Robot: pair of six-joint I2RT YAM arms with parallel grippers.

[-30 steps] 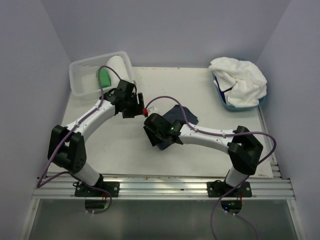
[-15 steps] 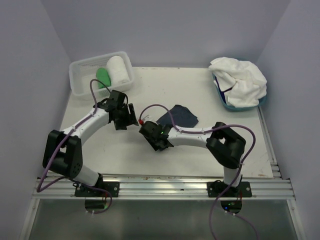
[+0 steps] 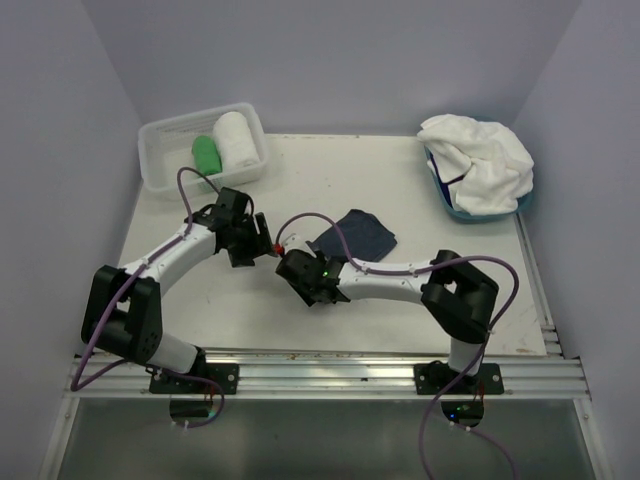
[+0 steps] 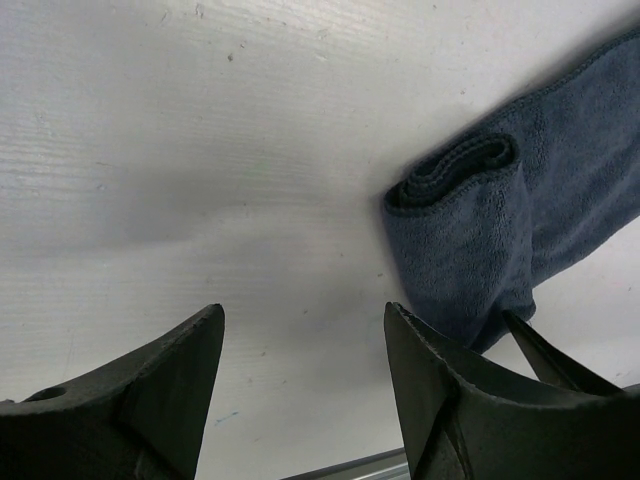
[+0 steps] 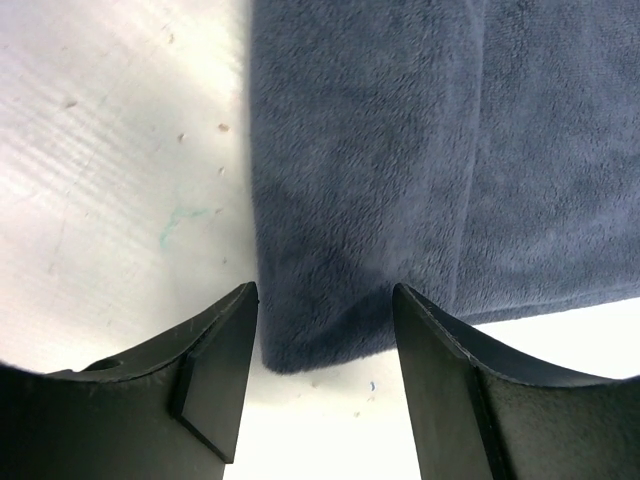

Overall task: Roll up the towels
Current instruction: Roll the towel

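Navy towel corner lies within the spread right claw, arm stretched low.

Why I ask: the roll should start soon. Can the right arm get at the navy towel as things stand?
Probably yes. The right pincer hangs open right over one edge of the navy towel, which lies loose on the table, and nothing stands between them.
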